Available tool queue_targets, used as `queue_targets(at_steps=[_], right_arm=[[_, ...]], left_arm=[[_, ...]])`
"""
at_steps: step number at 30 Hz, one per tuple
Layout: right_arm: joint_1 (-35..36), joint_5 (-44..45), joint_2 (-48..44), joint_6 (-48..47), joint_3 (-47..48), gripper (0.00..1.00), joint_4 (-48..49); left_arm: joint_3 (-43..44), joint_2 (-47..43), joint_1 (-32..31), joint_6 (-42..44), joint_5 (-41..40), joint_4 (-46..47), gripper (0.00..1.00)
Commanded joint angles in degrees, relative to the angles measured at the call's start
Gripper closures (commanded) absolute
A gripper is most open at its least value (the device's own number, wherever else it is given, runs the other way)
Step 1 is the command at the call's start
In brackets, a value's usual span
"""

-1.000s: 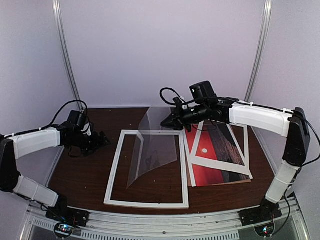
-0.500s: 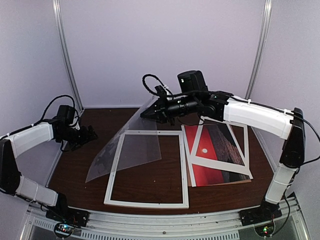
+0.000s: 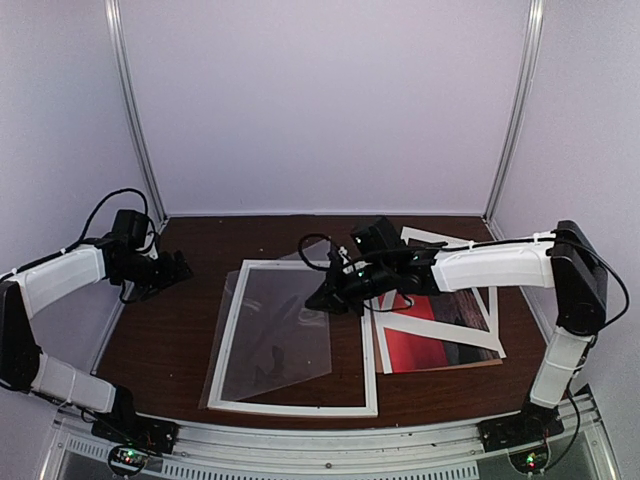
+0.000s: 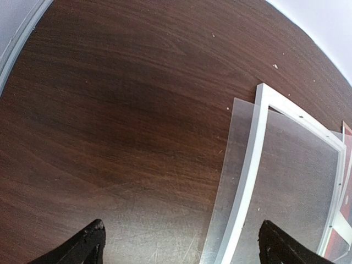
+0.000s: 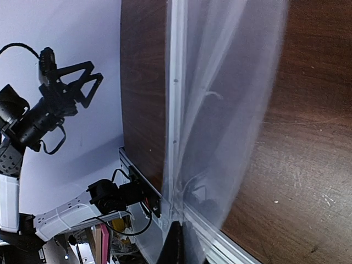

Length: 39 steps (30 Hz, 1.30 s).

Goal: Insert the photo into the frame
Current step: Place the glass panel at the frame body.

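Misalignment was the chief hazard. The clear sheet (image 3: 275, 335) lay skewed across the frame (image 3: 345, 408). Its left edge spilled over the frame's left rail onto the table (image 3: 160, 350) instead of sitting inside the opening. The right gripper (image 3: 322, 300) sat low over the frame's far right part. In the wrist view its jaws looked pinched together on the sheet's edge, though the contact itself was hard to make out. If it let go there, I judged the sheet would rest on the rails rather than drop in. Anything laid on top would then rock or slide. Dragging the sheet to correct it could also shove the light frame, since nothing held the frame down.

The left gripper (image 3: 183, 268) hovered beyond the frame's far left corner, its fingers (image 4: 88, 247) spread wide with nothing between them. It was well apart from the frame and gave it no bracing.

The photo (image 3: 410, 345) lay flat just beside the frame's right rail, outside the frame, with the white mat (image 3: 478, 338) lying on top of it. That overlap was a second risk: lifting the photo could carry the mat along or bend the print. The right arm also stretched over the photo's far end on its way to the frame, so a low sweep back could scuff it. The task looked early, as the photo was not yet in the frame.
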Motion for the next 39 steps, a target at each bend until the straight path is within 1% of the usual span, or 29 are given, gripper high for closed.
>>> queue_targets(at_steps=[1,4,8,14,29,39], right_arm=[[-0.32,3.88,0.53,4.19,-4.58,1.0,9.03],[-0.32,5.76,0.02,4.74,-6.95,1.0,9.16],[-0.55,8.48,-0.94,0.98,-6.96,1.0,4.81],[-0.93,10.19,-1.89,-0.8,-7.55,1.0,1.04],[-1.61,10.93,-2.81,-4.65,-7.74,1.0,-5.05],[-2.28,11.65,-2.8,-5.75,-7.56,1.0,-6.09]], left_arm=[[0.34,-0.54,0.54,1.34,0.14,0.08,0.02],[-0.13,-0.52,0.52,1.35,0.63,0.14,0.02],[-0.89,-0.31,0.48,1.28,1.52,0.84,0.02],[-1.1,0.18,0.52,1.27,3.05,1.28,0.02],[-0.88,0.72,0.55,2.16,5.58,1.45,0.02],[-0.97,0.87,0.5,1.98,6.12,1.61,0.02]])
